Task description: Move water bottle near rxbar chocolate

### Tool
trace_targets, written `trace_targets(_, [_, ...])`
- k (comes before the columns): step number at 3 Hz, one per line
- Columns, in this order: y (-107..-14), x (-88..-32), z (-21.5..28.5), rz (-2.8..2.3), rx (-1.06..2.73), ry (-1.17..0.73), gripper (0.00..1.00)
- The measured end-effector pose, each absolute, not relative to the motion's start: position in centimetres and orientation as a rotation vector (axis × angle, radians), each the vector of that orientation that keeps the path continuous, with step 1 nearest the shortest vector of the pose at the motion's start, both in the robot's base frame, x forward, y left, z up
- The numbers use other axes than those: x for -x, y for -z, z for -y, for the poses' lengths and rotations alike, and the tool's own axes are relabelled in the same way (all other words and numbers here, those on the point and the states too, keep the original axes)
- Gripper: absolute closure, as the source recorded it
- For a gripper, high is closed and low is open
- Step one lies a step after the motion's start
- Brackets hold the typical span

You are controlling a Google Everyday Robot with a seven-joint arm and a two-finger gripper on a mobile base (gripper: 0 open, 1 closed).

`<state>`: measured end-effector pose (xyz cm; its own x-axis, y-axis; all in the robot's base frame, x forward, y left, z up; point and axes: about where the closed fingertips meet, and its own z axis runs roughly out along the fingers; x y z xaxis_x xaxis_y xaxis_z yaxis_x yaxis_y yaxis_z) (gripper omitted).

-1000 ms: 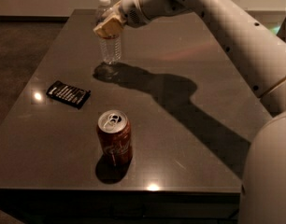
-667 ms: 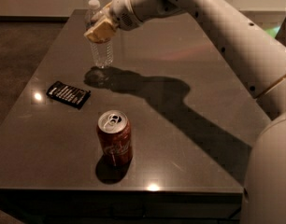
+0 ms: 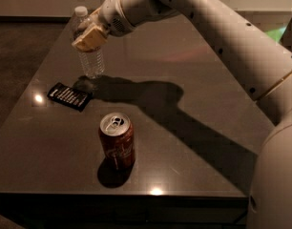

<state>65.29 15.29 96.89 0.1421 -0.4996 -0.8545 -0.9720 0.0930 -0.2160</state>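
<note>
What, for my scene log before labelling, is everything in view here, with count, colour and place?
table: one, dark and glossy, fills most of the view
water bottle: one, clear with a white cap, upright at the far left of the table, held near its top
rxbar chocolate: one, black with white lettering, lying flat at the left, just in front of the bottle
soda can: one, red, upright near the front edge
arm: one, off-white, reaching in from the right across the far side of the table
gripper: one, tan fingers, closed around the upper part of the water bottle
</note>
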Motion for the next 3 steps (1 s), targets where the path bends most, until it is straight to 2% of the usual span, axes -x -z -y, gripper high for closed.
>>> trace_targets(2, [-95.5,-63.9,-16.4,-1.488,1.558,-0.742,1.00])
trace_targets(3, [-95.0,-63.8,-16.5,-1.492,1.556,-0.756,0.83])
